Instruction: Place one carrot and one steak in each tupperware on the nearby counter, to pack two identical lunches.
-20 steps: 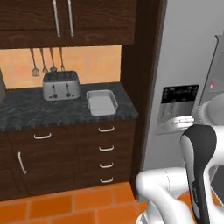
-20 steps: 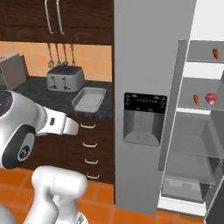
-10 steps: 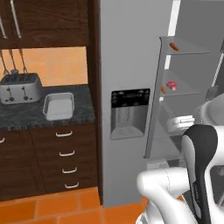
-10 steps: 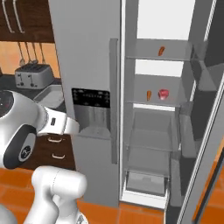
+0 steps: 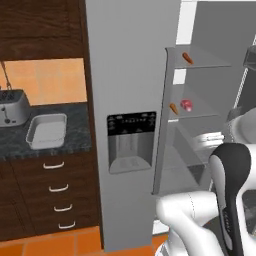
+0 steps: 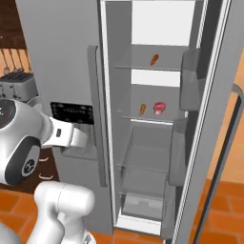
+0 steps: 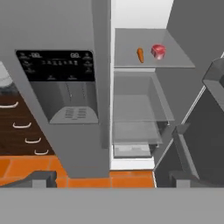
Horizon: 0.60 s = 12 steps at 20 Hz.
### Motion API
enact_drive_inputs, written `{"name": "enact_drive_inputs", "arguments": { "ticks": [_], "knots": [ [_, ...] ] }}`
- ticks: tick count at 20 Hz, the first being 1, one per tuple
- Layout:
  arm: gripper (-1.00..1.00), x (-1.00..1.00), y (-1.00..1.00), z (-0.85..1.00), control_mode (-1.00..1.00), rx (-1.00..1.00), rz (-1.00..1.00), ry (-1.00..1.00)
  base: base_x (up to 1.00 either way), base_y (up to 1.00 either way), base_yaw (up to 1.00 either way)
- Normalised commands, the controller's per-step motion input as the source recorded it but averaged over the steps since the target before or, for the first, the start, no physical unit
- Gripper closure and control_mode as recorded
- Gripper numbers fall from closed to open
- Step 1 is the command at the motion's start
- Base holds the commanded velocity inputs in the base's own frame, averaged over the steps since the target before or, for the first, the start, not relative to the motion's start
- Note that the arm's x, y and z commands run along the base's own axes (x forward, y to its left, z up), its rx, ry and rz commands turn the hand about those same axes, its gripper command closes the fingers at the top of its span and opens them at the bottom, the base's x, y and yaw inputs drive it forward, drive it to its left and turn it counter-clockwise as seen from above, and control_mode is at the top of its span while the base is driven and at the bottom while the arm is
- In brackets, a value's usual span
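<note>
Since a second ago the base has driven right, so both base views have slid from the counter to the open grey refrigerator (image 6: pixel 157 119). The silver toaster (image 5: pixel 11 107) is now cut off at the left edge. One shallow light-grey tupperware tray (image 5: pixel 46 131) sits on the black speckled counter (image 5: pixel 75 135); nothing can be made out inside it. In the fridge, a short orange carrot stick (image 6: pixel 154 59) lies on the upper shelf. Another carrot (image 7: pixel 140 54) lies just beside a red-pink steak chunk (image 7: pixel 158 51) on the shelf below. The gripper (image 7: pixel 109 179) is spread wide and holds nothing, its dark tips barely showing.
</note>
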Motion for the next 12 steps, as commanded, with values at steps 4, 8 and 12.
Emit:
{"name": "enact_drive_inputs", "arguments": {
  "ticks": [4, 8, 12],
  "knots": [
    [-1.00, 0.00, 0.00, 0.00, 1.00, 0.00, 0.00, 0.00, 0.64, -0.30, -0.06],
    [-1.00, 0.00, 0.00, 0.00, 1.00, 0.00, 0.00, 0.00, 0.63, -0.43, -0.11],
    [-1.00, 0.00, 0.00, 0.00, 1.00, 0.00, 0.00, 0.00, 0.40, -0.65, -0.16]
  ]
}}
